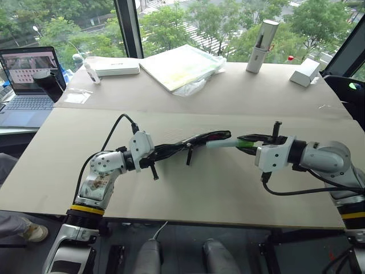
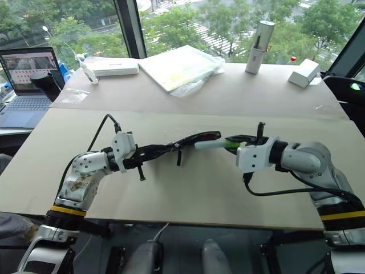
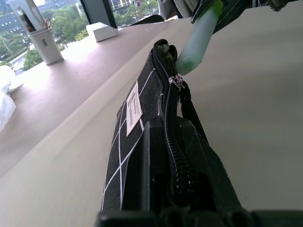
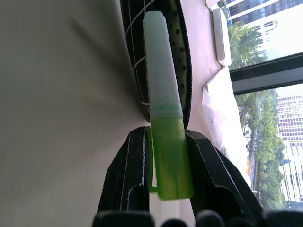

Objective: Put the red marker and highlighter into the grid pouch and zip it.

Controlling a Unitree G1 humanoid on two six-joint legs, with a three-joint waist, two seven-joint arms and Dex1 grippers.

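Grippers first, nearest me: my left gripper (image 1: 171, 153) is pressed tight on the closed end of the grid pouch (image 3: 142, 142), holding it level well above the worktop (image 1: 188, 194), and my right gripper (image 4: 165, 156) pinches the highlighter (image 4: 163, 94) by its bright green cap. The pale body points into the pouch's unzipped mouth, its tip right at the opening but, as far as I can judge, not yet inside. A streak of red shows within the mouth (image 1: 218, 136); it may be the red marker, though I cannot tell for certain. So the highlighter remains to be pushed in and let go, and the zipper (image 3: 176, 81) must then be drawn shut. Farther back lie a plastic-wrapped book (image 1: 179, 65), a white box (image 1: 117, 67) and a laptop (image 1: 25, 80).
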